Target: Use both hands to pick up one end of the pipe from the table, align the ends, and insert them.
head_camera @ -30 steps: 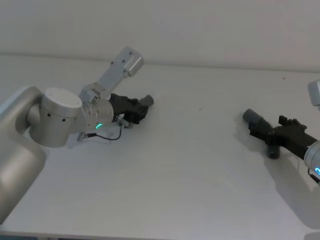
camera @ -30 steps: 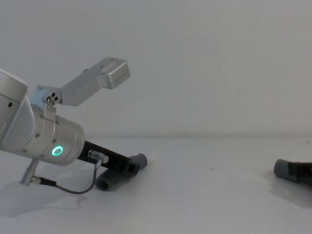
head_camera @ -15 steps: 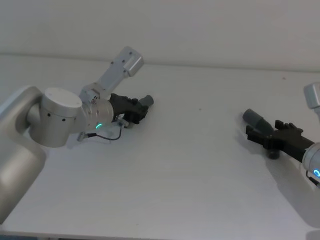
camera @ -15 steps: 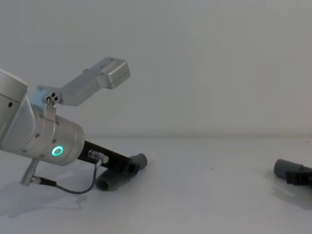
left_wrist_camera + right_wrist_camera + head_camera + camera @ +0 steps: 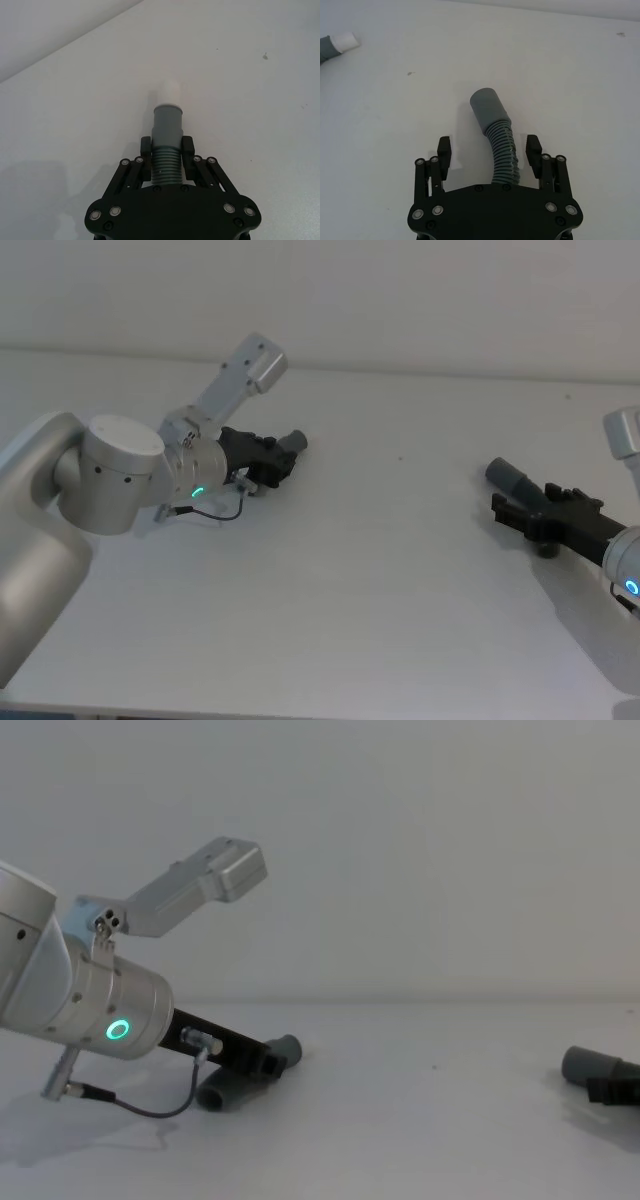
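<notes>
1. My left gripper (image 5: 166, 150) is clenched on the ribbed hose (image 5: 165, 170), just behind its white-tipped cuff (image 5: 167, 122). It sits low over the left part of the table (image 5: 380, 580).
2. My right gripper (image 5: 489, 145) is released. Its fingers (image 5: 444, 150) stand wide on either side of a second hose and do not touch it.
3. The hollow-mouthed cuff (image 5: 486, 107) pokes out ahead of those fingers on the table's right side, well apart from the white-tipped cuff.

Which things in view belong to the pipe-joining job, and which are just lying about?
Job: dark grey ribbed flexible hose, clamped in the left black pincer; its white-tipped grey cuff; a second ribbed hose's hollow-mouthed grey cuff, ahead of the open right black pincer; plain white table.
Lying about: tiny dark specks on the table.
</notes>
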